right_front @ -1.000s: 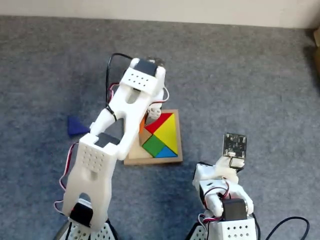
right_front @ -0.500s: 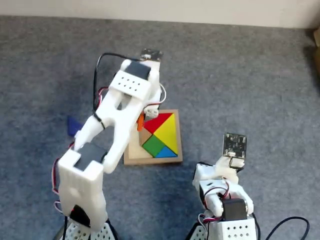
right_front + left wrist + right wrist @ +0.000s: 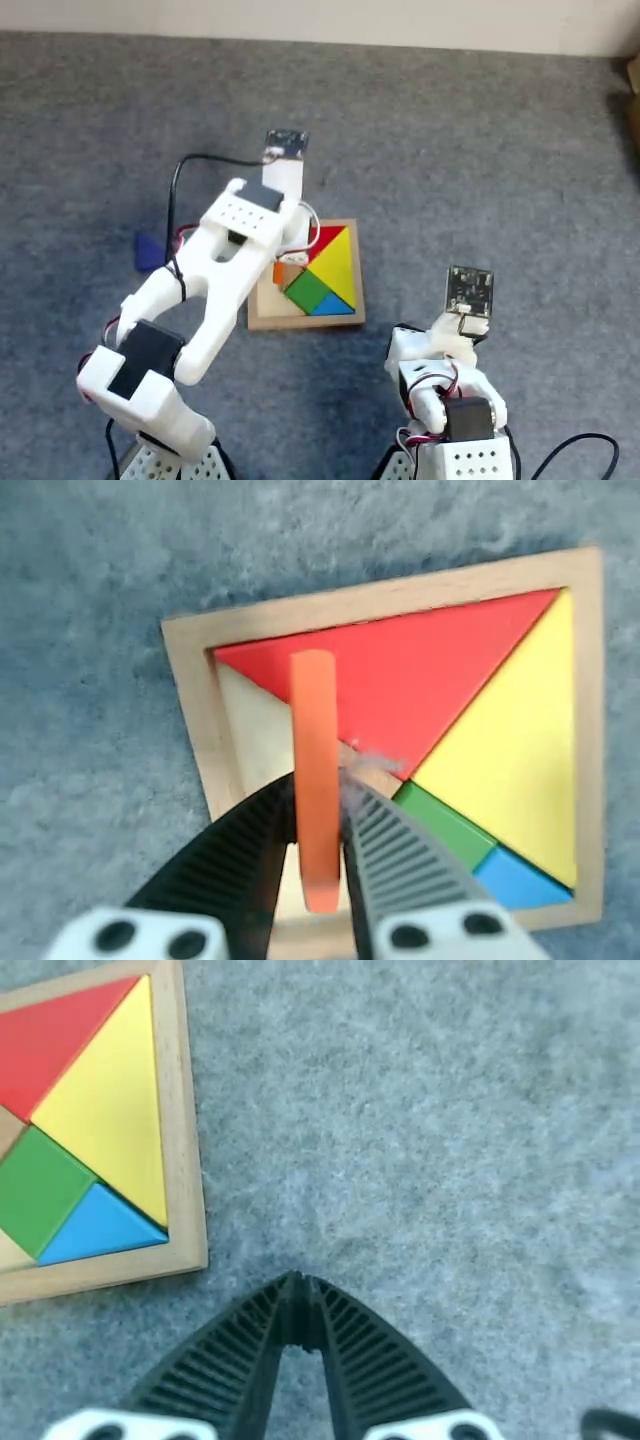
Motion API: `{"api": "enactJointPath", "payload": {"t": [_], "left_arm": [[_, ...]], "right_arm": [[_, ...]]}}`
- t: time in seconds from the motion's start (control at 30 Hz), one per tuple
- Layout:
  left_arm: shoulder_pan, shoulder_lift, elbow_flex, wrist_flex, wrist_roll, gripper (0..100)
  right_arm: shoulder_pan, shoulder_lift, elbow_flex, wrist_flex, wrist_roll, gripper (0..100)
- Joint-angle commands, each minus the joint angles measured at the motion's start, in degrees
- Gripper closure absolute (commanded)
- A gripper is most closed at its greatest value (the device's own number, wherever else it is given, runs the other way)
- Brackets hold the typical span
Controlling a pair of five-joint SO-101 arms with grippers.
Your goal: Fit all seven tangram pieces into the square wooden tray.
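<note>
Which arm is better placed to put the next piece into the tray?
Left. The left gripper holds the orange piece on edge above the bare gap in the tray; the right gripper is shut, empty, over the carpet beside it.

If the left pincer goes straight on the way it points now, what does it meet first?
Probably the wooden tray, its bare floor beside the red triangle; the orange piece in the left pincer would touch first. Depth is unclear.
</note>
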Motion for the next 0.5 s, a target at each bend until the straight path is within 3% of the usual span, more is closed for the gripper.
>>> {"api": "enactJointPath", "payload": {"t": [0.0,0.07,0.27,0.47], "left_arm": [[0.92,-3.38,1.19,-3.08,0.70,99],[0.92,-3.38,1.27,-3.08,0.44,98],[0.31,-3.38,1.10,-1.05,0.44,82],[-1.10,-3.74,1.27,-0.97,0.35,82]], "right_arm": [[0.22,-1.19,6.55,-0.13,0.53,98.9],[0.22,-1.19,6.55,-0.13,0.53,98.9],[0.22,-1.19,6.55,-0.13,0.53,98.9],[0.22,-1.19,6.55,-0.13,0.53,98.9]]}}
